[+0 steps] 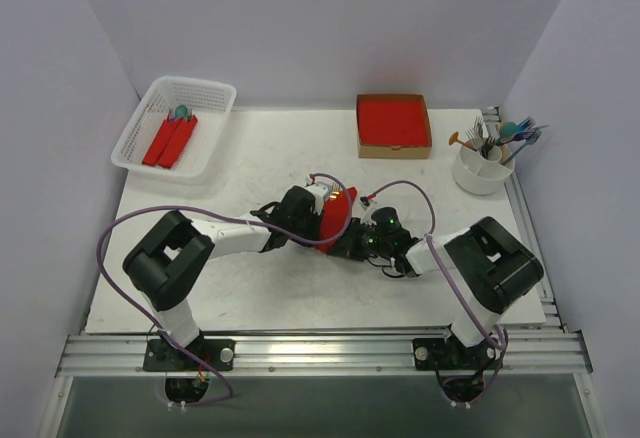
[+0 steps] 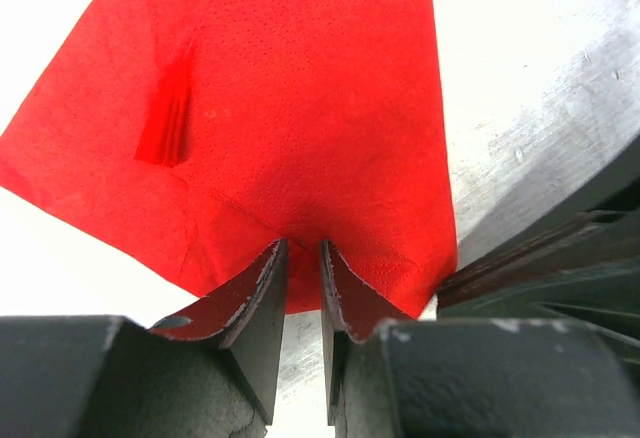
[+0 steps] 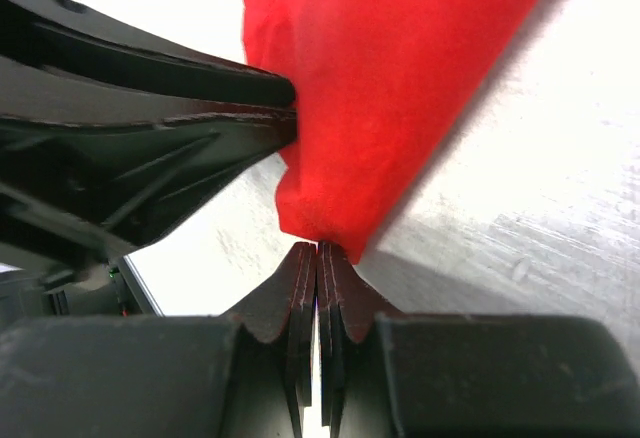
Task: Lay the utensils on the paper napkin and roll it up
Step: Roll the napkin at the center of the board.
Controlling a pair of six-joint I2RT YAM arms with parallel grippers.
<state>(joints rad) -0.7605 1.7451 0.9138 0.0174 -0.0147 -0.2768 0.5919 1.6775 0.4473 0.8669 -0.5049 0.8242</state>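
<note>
The left gripper [image 2: 303,263] is clamped on the edge of the napkin [image 2: 300,88]. The right gripper [image 3: 317,256] pinches one corner nearby, jaws pressed together.

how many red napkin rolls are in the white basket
2: the left roll and the right roll lie side by side in the basket; more could hide beneath them.
</note>
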